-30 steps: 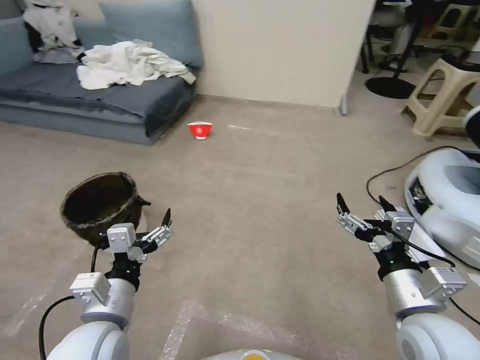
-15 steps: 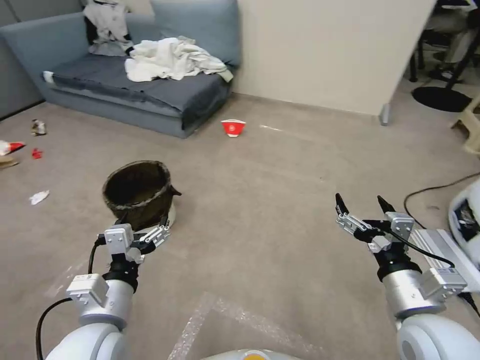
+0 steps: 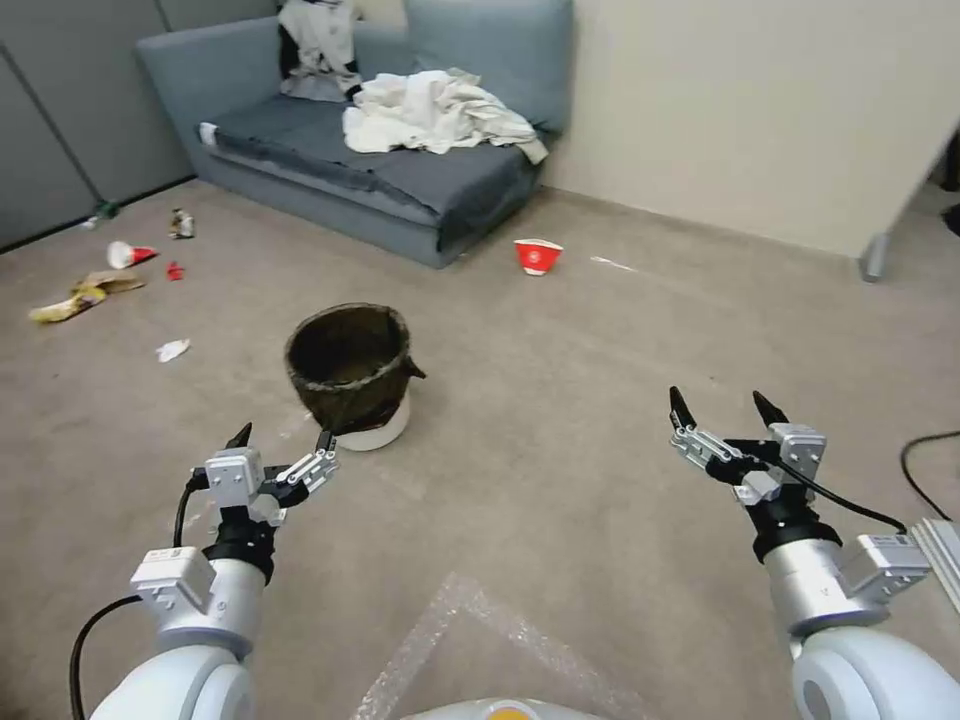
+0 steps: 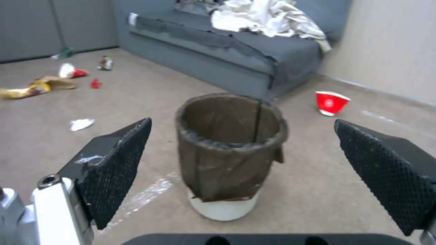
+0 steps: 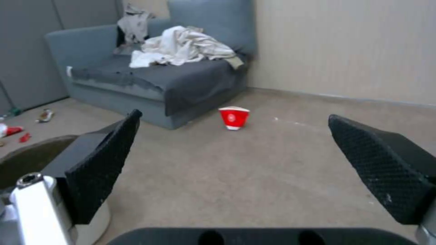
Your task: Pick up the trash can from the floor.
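I saw the trash can (image 3: 350, 375) standing upright on the floor (image 3: 560, 400), a little ahead of my left gripper (image 3: 282, 438). It was a small round white bin with a dark crinkly liner (image 4: 227, 160) folded over its rim. My left gripper hung well above the carpet, near the can but not touching it. Its two black fingers (image 4: 113, 166) were spread wide apart and held nothing. In the left wrist view, the can sat right between those two fingers, a bit farther away.

My right gripper (image 3: 727, 412) was well off to the right side, over bare carpet. Its fingers (image 5: 97, 166) were wide apart too and empty.

A small red-and-white paper bowl (image 3: 538, 256) sat on the floor past the can, near the corner of a grey-blue sofa (image 3: 400, 185). A heap of white cloth (image 3: 435, 112) lay on the sofa seat. Some bits of litter (image 3: 90, 290) lay on the carpet far to the left, and a small white scrap (image 3: 172, 350) lay between them and the can.
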